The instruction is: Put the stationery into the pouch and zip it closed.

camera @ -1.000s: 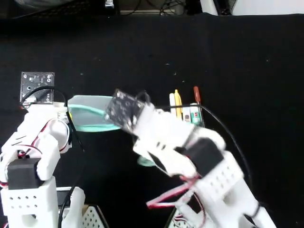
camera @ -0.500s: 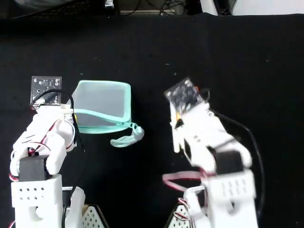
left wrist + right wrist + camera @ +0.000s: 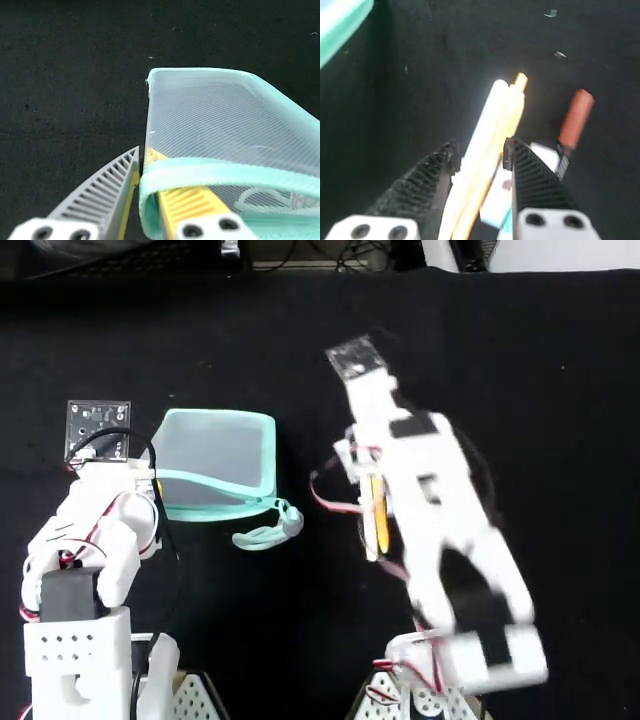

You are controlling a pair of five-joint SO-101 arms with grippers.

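The pouch [image 3: 215, 450], clear mesh with teal edging, sits at about 9 o'clock from the middle of the black table [image 3: 540, 390] in the high view, with a thick teal band along its 6 o'clock edge. Your left gripper [image 3: 150, 485] is at the pouch's 8 o'clock corner and is clamped on it. In the left wrist view its yellow finger [image 3: 185, 205] passes under the teal rim while the grey finger [image 3: 105, 192] lies outside the pouch's side, with the wall pinched between them. A teal loop strap [image 3: 268, 530] trails from the pouch's 5 o'clock corner onto the cloth. The stationery lies at 3 o'clock from the pouch, well apart from it, and your right arm stretches toward 12 o'clock over it. The yellow pen [image 3: 381, 525] shows beneath the arm, lying along the 12-to-6 line. Your right gripper [image 3: 481, 147] is down over this pen and a white pen [image 3: 492, 102], which lie side by side and touching, and both run through it. You cannot tell whether it has them clamped. A red-capped pen [image 3: 575, 117] lies just beside them on the table, with a small white-and-green item [image 3: 497, 200] between.
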